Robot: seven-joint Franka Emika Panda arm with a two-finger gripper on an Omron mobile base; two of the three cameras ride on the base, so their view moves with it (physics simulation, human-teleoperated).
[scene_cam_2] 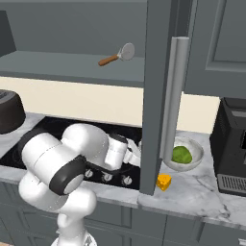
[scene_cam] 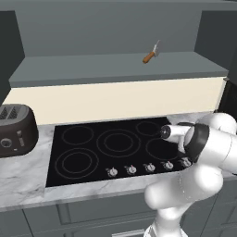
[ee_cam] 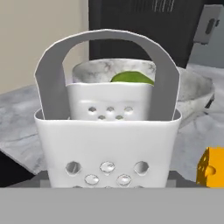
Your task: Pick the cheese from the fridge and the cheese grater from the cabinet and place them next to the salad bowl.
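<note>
Cheese grater was the thing in hand at this moment, though the left base view gave little of it: there the white arm reached out to the right over the black cooktop, a dark toaster stood on the marble desk at the left, and a small brown-handled utensil lay on the long shelf of the open cabinet. In the right base view the cheese already sat on the desk just in front of the salad bowl, near it but apart, and both were partly screened by a grey cabinet door with a long bar handle; a black coffee machine stood to the right. In the hand view the grater filled the middle, its loop handle up and perforated face toward the camera, with the bowl and its green salad right behind it and the cheese at the lower right. The jaws stood fairly wide and were judged to be closed on the grater, though the fingertips themselves could not be seen. The step in hand looked like setting the grater down beside the bowl; the next move would call for lowering it to the desk, then letting go without nudging bowl or cheese.
</note>
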